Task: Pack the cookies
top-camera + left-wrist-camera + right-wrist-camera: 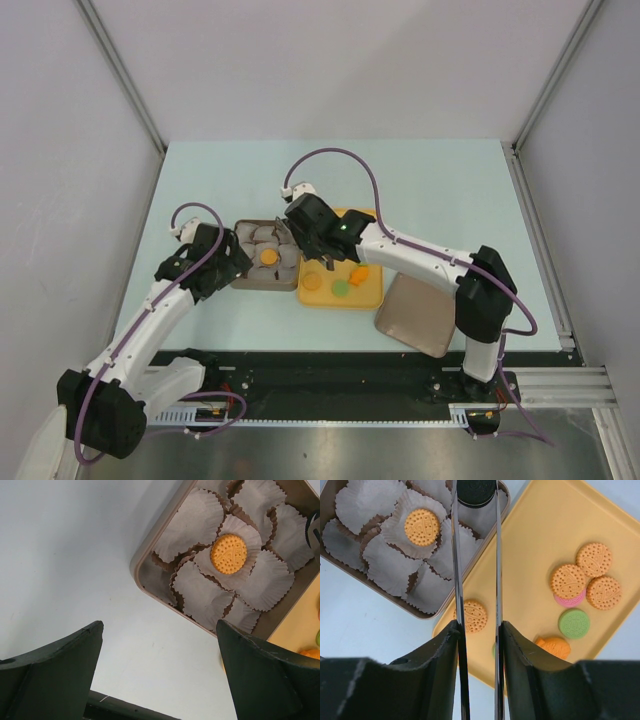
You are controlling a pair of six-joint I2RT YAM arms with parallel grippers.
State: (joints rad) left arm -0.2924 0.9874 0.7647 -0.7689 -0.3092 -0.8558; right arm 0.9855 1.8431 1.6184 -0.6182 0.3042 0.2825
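Jaws of the right gripper (476,500) are nearly together, pinching the black cookie (476,490) by its rim above the tin (380,594) of paper cups (385,565). It looks light, stiff and brittle, so a gentle squeeze across the edge should suit; pressing hard could snap it. One orange cookie (422,527) already sits in a cup. More orange ones (568,580), a pink one (570,601) partly beneath them and a green one (573,623) lie on the yellow tray (540,530) beside the tin. The left gripper (159,630) gapes wide, holding nothing, over the table (75,555) just beside the tin.
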